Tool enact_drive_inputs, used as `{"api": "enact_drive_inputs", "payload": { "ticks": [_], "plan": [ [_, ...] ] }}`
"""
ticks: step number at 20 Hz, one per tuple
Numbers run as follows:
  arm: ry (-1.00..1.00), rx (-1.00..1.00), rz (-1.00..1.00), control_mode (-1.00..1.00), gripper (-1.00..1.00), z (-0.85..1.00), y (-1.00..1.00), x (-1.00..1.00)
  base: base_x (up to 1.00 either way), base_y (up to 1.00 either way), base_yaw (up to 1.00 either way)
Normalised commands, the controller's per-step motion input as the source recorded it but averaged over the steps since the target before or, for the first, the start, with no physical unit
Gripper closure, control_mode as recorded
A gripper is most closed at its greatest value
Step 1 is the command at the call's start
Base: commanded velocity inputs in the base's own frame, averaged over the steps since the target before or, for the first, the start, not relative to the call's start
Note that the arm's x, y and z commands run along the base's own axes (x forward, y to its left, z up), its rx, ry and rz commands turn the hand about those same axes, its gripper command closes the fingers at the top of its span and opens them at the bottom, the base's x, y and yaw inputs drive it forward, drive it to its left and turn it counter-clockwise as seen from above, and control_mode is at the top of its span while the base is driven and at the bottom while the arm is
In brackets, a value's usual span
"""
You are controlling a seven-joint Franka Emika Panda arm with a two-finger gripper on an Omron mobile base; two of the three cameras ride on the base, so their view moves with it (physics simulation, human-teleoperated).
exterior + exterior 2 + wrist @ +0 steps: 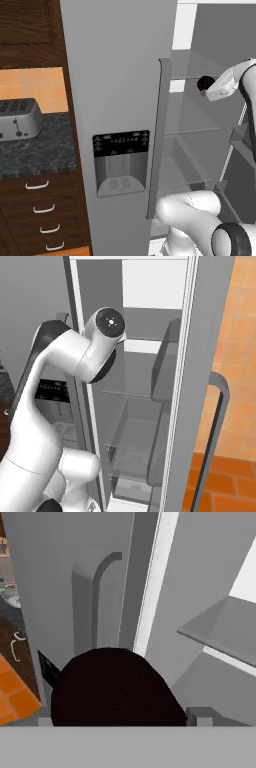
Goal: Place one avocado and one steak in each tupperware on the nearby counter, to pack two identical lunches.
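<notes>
Open fridge [200, 356] with grey shelves [192, 131]; pincer [207, 86] up against dark round lump [112, 687], gripping it.

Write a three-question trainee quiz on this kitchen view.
1. True or false: the toaster stands on the counter.
2. What is set into the closed fridge door? A) a dispenser B) a window C) a towel hook
3. How many drawer handles show under the counter in the left base view?

Key: 1 true; 2 A; 3 four.
</notes>
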Motion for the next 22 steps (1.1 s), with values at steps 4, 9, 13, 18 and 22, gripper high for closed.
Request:
{"api": "enact_drive_inputs", "payload": {
  "ticks": [4, 9, 13, 18, 22],
  "plan": [
    [0.03, 0.02, 0.06, -1.00, 1.00, -0.16, 0.74, -1.00, 0.00, 0.00, 0.00],
    [0.05, 0.10, 0.05, -1.00, 1.00, -0.22, 0.81, -0.68, 0.00, 0.00, 0.00],
    [0.04, 0.05, 0.00, -1.00, 1.00, -0.33, 0.99, -0.11, 0.00, 0.00, 0.00],
    [0.00, 0.00, 0.00, 1.00, 1.00, 0.00, 0.00, 0.00, 0.00, 1.00, 0.00],
    [0.00, 0.00, 0.00, 1.00, 1.00, 0.00, 0.00, 0.00, 0.00, 1.00, 0.00]
  ]
}}
